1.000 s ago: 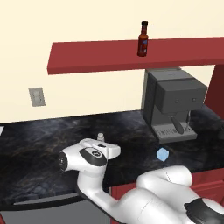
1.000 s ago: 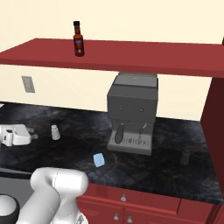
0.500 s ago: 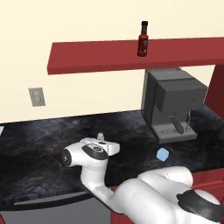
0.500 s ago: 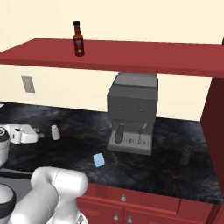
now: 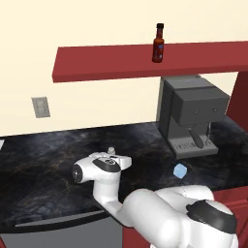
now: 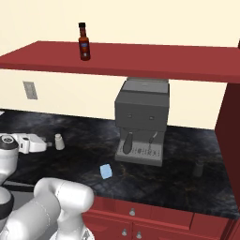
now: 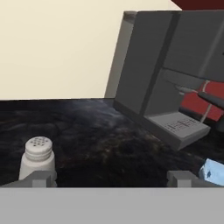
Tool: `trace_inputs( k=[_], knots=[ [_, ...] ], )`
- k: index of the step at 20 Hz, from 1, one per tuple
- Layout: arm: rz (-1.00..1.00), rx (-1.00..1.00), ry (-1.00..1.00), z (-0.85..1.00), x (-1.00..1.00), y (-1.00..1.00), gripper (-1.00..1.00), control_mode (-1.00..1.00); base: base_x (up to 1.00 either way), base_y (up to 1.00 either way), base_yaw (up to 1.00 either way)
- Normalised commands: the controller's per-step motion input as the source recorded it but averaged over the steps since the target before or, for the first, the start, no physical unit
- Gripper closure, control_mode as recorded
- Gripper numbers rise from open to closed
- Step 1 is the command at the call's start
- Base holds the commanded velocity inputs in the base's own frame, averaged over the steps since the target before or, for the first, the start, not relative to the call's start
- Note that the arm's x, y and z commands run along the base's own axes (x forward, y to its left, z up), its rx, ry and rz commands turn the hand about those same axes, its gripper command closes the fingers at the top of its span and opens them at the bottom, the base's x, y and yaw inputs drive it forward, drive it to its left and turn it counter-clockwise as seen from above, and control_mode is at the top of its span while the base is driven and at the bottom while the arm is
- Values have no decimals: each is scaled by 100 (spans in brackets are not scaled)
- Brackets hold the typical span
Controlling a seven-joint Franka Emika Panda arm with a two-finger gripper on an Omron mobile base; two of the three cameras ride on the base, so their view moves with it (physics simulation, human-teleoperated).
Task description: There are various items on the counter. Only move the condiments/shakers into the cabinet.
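Observation:
The whitish-grey shaker (image 7: 38,159) stands on the black counter (image 7: 109,140), just beyond my left fingertip (image 7: 41,178) and off to the left of the gap. My gripper (image 7: 111,179) is open and empty, low over the counter, and its tip (image 6: 47,144) is a little short of that shaker (image 6: 59,141). The red sauce bottle (image 5: 158,43) stands upright on top of the dark red cabinet (image 5: 121,63). The black shaker (image 6: 198,168) stands on the counter (image 6: 154,180) right of the coffee machine. In the left base view my hand hides all of the whitish shaker but its cap (image 5: 112,150).
A big grey coffee machine (image 6: 140,122) stands at the back of the counter under the cabinet. A small light-blue block (image 6: 106,171) lies in front of it, near my right fingertip (image 7: 181,177) in the hand view. A wall socket (image 5: 40,107) is on the left.
My hand has crept a little toward the whitish shaker and the arm's elbow has shifted. The jaws stayed open. Nothing on the counter moved.

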Motion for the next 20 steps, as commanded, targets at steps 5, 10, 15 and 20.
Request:
trace_inputs(
  k=[5, 10, 15, 20],
  knots=[
    [3, 0, 0, -13, 19, 0, -100, -100, 0, 0, 0],
    [3, 0, 0, -14, 21, 0, -100, -100, 0, 0, 0],
    [2, 0, 0, -15, 22, 0, -100, -100, 0, 0, 0],
    [2, 0, 0, -16, 18, 0, -100, -100, 0, 0, 0]
  ],
)
